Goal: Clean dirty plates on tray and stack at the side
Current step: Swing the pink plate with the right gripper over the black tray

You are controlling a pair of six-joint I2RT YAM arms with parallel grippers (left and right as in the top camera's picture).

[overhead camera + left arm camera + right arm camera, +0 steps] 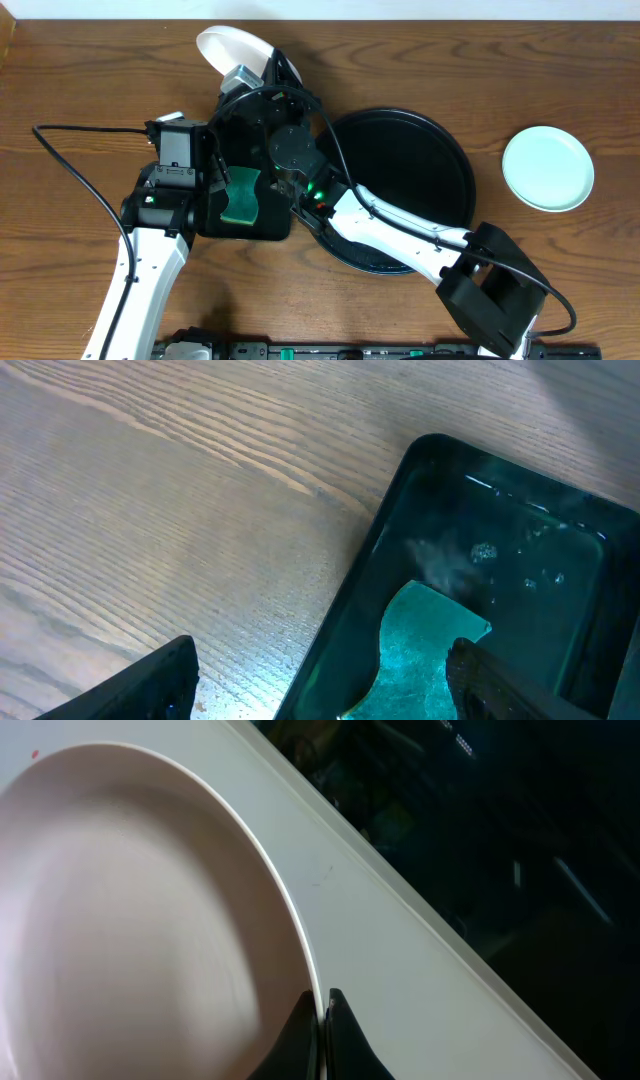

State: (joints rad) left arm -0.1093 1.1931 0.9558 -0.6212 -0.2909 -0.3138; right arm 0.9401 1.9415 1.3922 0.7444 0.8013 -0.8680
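Note:
My right gripper (322, 1020) is shut on the rim of a white plate (130, 920). In the overhead view it holds this plate (235, 50) tilted up at the back, above the rectangular tray; the right gripper (262, 75) is at the plate's right edge. No smear shows on it. A pale-mint plate (547, 168) lies on the table at the far right. The round black tray (400, 190) holds no plate. My left gripper (320, 690) is open and empty, well above the rectangular tray's left rim next to the green sponge (420, 650). A third plate is not in view.
The small rectangular black tray (270, 225) with the green sponge (240, 195) sits left of the round tray, wet inside (520, 550). My right arm (400, 230) crosses the round tray. A black cable (80, 180) loops at the left.

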